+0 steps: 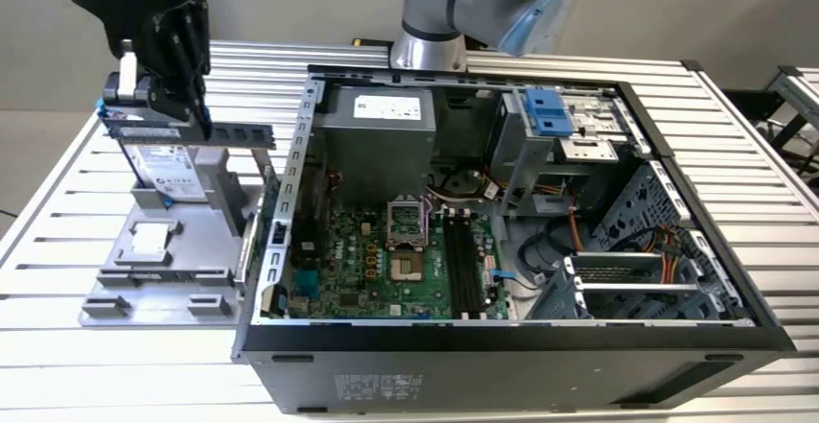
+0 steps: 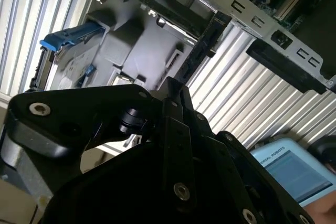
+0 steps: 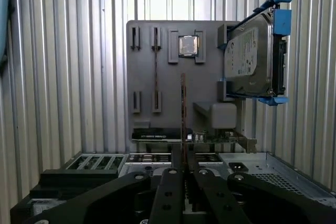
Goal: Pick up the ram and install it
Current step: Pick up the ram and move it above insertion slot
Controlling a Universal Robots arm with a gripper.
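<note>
Ram point(image 1: 241, 135) pinched in end effector point(image 1: 195, 124), over the parts holder point(image 1: 153, 279).
Fingers closed narrow near the middle of the ram, so the long board sticks out roughly level w/ most of its length free. It hangs just beside the upright hard drive point(image 1: 164, 169). Probably clear of its holder slot, tho the angle is poor. The open PC case point(image 1: 512, 346), w/ black memory slots point(image 1: 463, 270), lies to the exterior view's right on the table point(image 1: 77, 365).
</note>
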